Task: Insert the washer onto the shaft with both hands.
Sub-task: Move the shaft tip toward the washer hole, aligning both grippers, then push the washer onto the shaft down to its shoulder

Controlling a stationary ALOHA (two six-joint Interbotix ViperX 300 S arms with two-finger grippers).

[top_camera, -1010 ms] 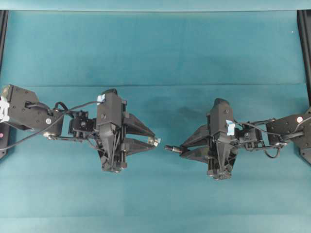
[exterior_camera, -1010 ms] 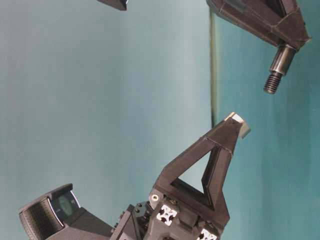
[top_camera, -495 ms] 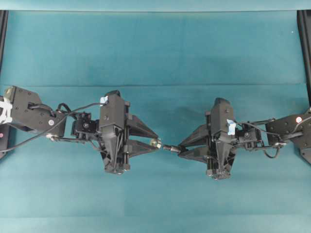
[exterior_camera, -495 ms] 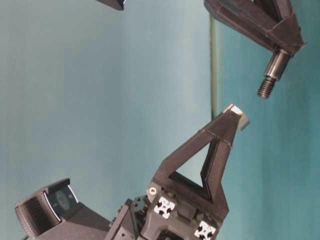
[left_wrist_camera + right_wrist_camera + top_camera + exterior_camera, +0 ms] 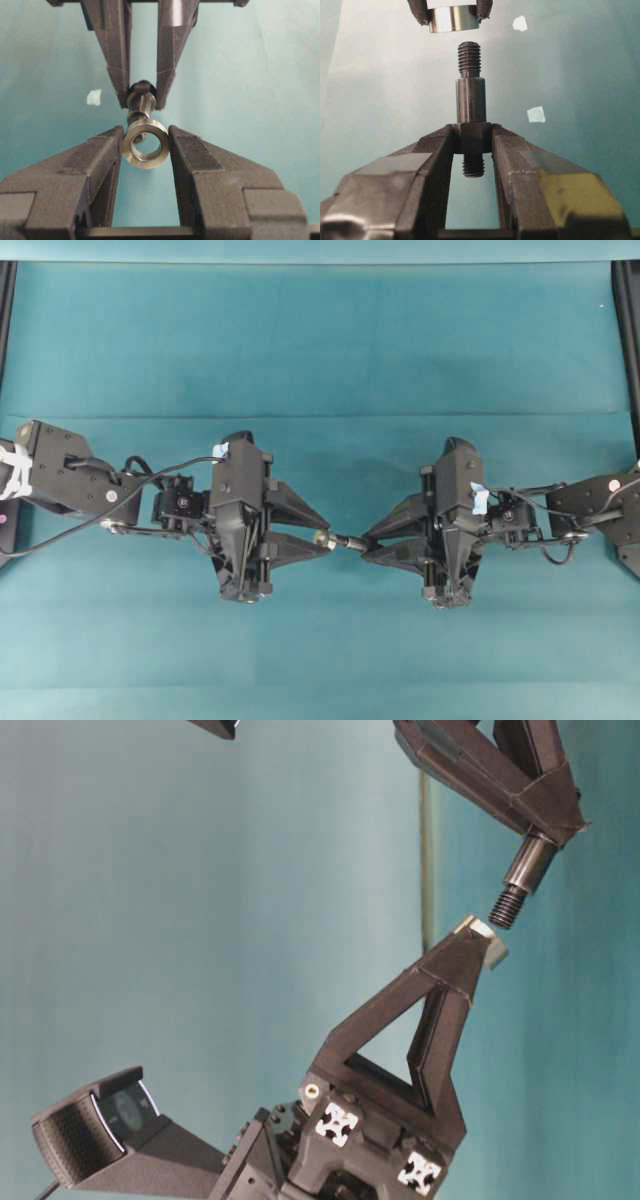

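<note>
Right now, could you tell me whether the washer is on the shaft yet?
Not yet. The washer, held in the left gripper, sits just off the threaded tip of the shaft; the right wrist view shows a gap between them.

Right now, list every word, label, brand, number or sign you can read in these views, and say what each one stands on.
None: no view shows readable text.
The blue tape on the right gripper is blank.
The pale tape squares on the teal table cover are blank.
The washer and the shaft show no markings.
The white wrap on the left arm is too small to tell.
</note>
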